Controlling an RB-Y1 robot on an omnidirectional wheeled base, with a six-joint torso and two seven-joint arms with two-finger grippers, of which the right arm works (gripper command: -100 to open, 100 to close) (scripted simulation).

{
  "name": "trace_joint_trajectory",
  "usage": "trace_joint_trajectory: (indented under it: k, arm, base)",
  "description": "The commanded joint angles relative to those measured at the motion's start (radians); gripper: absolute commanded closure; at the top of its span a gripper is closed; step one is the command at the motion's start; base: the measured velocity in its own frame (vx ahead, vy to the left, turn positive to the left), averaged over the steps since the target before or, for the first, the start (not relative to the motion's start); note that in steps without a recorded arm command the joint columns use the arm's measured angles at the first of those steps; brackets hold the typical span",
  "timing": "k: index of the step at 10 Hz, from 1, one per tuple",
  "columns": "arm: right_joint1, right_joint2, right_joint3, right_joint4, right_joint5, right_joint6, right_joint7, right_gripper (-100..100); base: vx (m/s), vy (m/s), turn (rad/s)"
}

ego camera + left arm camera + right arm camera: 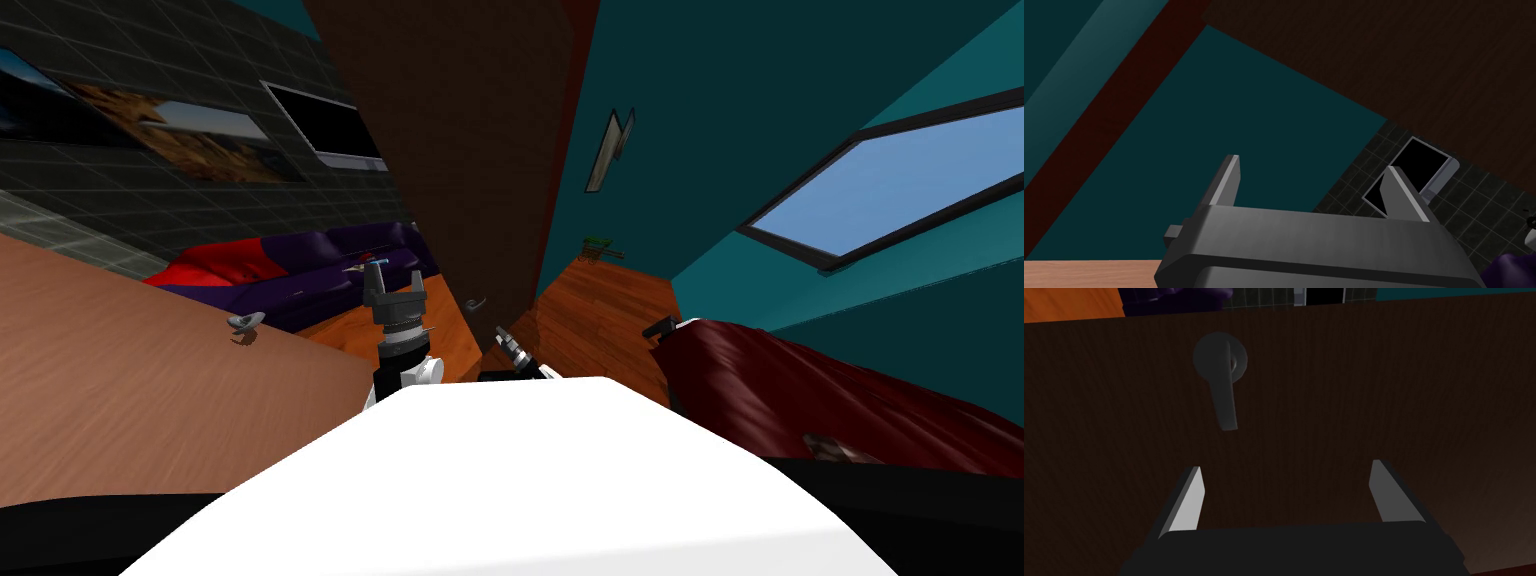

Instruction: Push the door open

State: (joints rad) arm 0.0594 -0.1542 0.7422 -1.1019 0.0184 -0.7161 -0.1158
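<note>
A dark brown door [470, 150] stands partly swung, seen edge-on ahead of me, with a grey lever handle [474, 303] low on it. In the right wrist view the door face [1374, 388] lies close in front of my right gripper [1284, 475], which is open, with the lever handle [1223, 388] a little beyond its fingers and off to one side. My right gripper [503, 337] sits in front of the door's face, in from its edge. My left gripper [391, 283] is raised to the left of the door, open and empty [1311, 185], pointing at a teal wall.
A light brown door leaf [150, 390] with its own handle [244, 321] lies close on my left. A purple and red sofa [300, 270] stands on the orange floor beyond. A dark red bed [830, 400] is at my right, under a window [890, 190].
</note>
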Motion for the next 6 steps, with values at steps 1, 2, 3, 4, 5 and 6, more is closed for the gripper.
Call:
trace_joint_trajectory:
  k: [1,2,3,4,5,6]
  arm:
    - [-0.011,0.004,0.014,0.033,0.001,-0.009,0.001,-100]
    - [-0.021,0.003,0.028,0.059,0.001,-0.013,-0.001,-100]
    - [-0.031,0.001,0.041,0.084,0.002,-0.018,-0.003,-100]
    - [-0.035,0.001,0.047,0.095,0.002,-0.020,-0.003,-100]
    - [-0.039,0.000,0.052,0.104,0.002,-0.022,-0.004,-100]
    - [-0.042,0.000,0.057,0.113,0.002,-0.023,-0.004,-100]
  base:
    - [0.119,0.032,-0.031]
    - [0.132,0.031,-0.041]
    - [0.152,0.046,-0.069]
    - [0.147,0.039,-0.041]
    - [0.120,0.027,-0.013]
    - [0.085,0.023,-0.016]
